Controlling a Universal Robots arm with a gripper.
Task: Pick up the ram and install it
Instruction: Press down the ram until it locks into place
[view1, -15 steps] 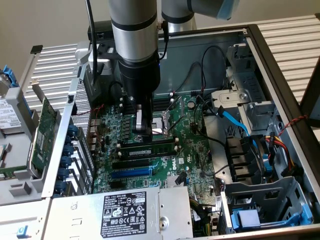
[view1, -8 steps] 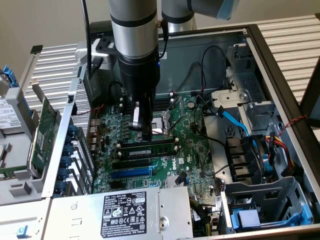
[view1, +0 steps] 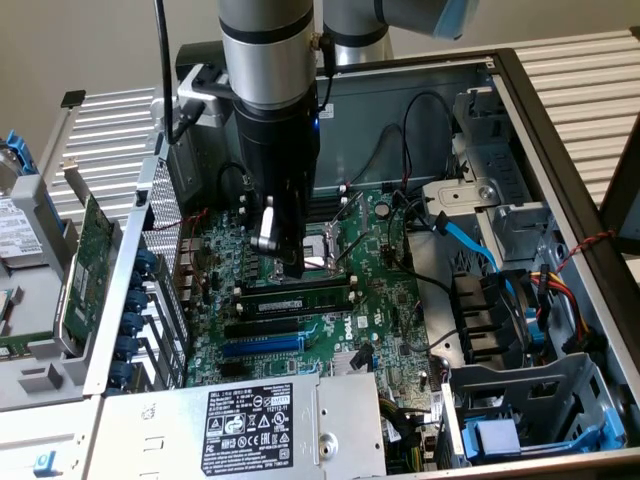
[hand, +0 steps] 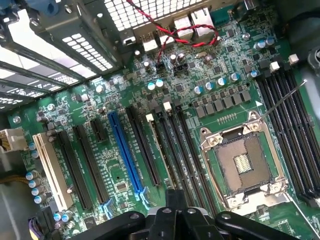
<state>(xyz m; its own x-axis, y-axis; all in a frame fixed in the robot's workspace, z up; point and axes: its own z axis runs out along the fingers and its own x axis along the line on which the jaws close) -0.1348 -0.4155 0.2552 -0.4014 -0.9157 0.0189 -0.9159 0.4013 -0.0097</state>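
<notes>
I have the black two-fingered gripper (view1: 283, 258) low over the green motherboard (view1: 390, 310), its fingers drawn fully together with nothing visibly between them. The ram (view1: 297, 298), a long thin green stick with black chips, lies seated in a black slot just beside the silver CPU socket (view1: 322, 250), directly under my fingertips. Its long axis runs across the board, parallel to the neighbouring black slots (hand: 187, 150), and the gripper is right above its middle.
</notes>
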